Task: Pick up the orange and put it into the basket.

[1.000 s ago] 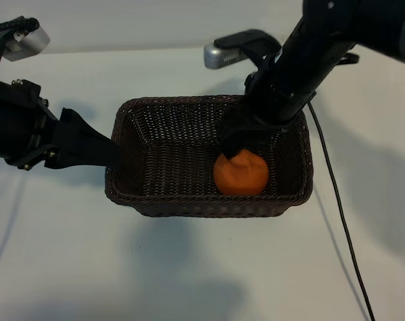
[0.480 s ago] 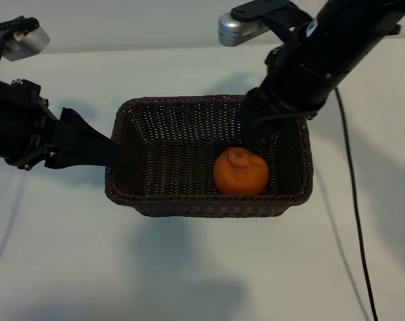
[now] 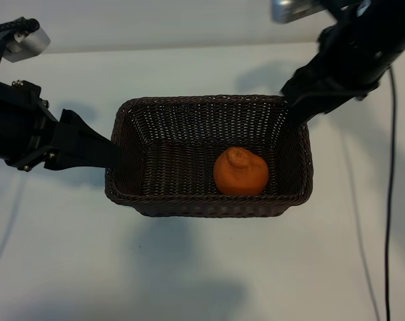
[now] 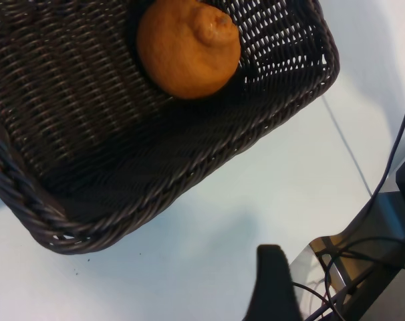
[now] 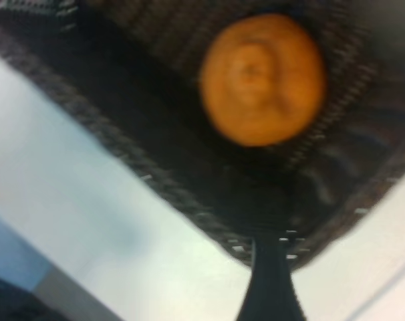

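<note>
The orange [image 3: 240, 172] lies free on the basket's floor near its front right side, knob up; it also shows in the left wrist view [image 4: 187, 48] and the right wrist view [image 5: 261, 79]. The dark woven basket [image 3: 209, 207] sits mid-table. My right gripper [image 3: 297, 110] hangs above the basket's back right corner, open and empty, clear of the fruit; one finger [image 5: 269, 274] shows over the rim [image 5: 122, 147]. My left gripper [image 3: 110, 152] is open at the basket's left wall, with one finger [image 4: 273, 277] showing beside the basket's corner [image 4: 29, 200].
A black cable [image 3: 389, 200] runs down the table at the right. A silver camera [image 3: 25, 40] is mounted on the left arm. In the left wrist view, a metal stand with wires [image 4: 363, 267] stands off the table's edge. White tabletop surrounds the basket.
My right gripper has risen off the orange and pulled back to the right, out of the basket. The orange stays where it lay. The left arm has not moved.
</note>
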